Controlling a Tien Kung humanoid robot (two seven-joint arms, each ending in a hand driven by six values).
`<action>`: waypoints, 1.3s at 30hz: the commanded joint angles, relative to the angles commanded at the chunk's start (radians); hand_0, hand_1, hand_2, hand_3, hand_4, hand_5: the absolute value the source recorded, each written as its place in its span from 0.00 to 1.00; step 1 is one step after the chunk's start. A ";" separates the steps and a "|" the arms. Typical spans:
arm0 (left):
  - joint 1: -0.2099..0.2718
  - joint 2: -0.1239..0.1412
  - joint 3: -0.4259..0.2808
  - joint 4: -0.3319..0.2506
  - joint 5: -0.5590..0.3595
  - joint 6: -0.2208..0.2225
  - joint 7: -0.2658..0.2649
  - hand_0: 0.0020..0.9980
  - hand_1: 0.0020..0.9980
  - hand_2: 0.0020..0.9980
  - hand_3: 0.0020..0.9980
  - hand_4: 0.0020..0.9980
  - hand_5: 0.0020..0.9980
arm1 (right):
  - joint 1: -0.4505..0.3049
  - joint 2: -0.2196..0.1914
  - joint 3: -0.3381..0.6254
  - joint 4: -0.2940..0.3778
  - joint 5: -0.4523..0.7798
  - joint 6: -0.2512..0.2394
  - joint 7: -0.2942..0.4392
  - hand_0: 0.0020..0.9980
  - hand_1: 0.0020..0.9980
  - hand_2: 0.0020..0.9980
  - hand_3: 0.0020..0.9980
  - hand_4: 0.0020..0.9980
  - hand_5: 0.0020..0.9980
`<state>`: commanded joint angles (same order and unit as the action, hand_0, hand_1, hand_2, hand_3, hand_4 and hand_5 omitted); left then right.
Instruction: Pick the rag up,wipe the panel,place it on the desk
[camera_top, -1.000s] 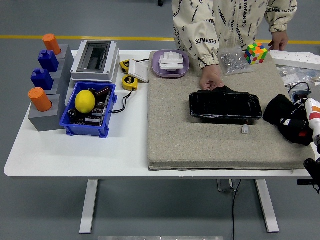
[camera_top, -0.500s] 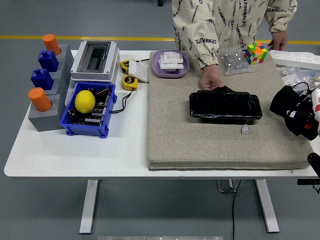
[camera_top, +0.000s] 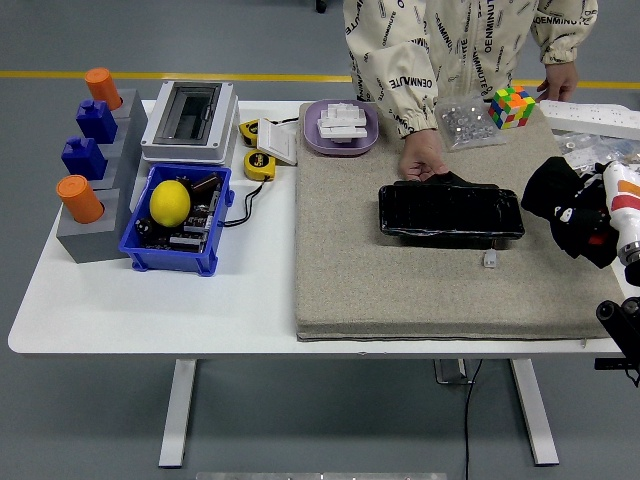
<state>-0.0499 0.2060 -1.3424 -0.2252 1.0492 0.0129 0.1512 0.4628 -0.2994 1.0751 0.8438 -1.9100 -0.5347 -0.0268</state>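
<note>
- The right robot hand (camera_top: 590, 215) comes in from the right edge, its fingers clamped on the black rag (camera_top: 560, 195), which bunches around them above the right end of the grey mat (camera_top: 400, 270).
- The black panel (camera_top: 450, 213) lies flat on the mat just to the left of the robot hand, apart from the rag.
- A person's hand (camera_top: 425, 160) rests at the panel's far left corner, touching it; the person's other hand (camera_top: 557, 78) is on the surface's far edge, beyond the robot hand.
- A small white connector (camera_top: 489, 259) sits on the mat just in front of the panel, to the lower left of the robot hand.
- A colourful cube (camera_top: 512, 106) stands beyond the robot hand and a little to its left.
- Far left of the robot hand, a blue bin (camera_top: 180, 262) holds a yellow lemon (camera_top: 170, 202).
- The white surface (camera_top: 150, 310) carries everything.
</note>
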 joint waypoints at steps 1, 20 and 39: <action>0.000 0.000 0.000 0.000 0.000 0.000 0.000 0.61 0.64 0.64 0.56 0.63 0.44 | 0.000 0.000 -0.004 0.007 -0.002 0.000 -0.004 0.13 0.22 0.30 0.36 0.86 0.04; -0.002 0.003 0.008 0.000 -0.003 0.001 0.000 0.60 0.64 0.64 0.56 0.63 0.45 | 0.002 0.055 -0.052 -0.011 0.003 0.000 -0.012 0.14 0.22 0.29 0.36 0.85 0.03; -0.010 0.002 0.004 0.000 -0.003 0.000 0.000 0.61 0.64 0.64 0.56 0.63 0.45 | 0.089 0.127 -0.198 0.003 0.016 -0.004 -0.017 0.14 0.22 0.29 0.36 0.84 0.02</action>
<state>-0.0599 0.2081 -1.3384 -0.2252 1.0457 0.0134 0.1510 0.5521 -0.1722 0.8776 0.8466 -1.8941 -0.5383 -0.0441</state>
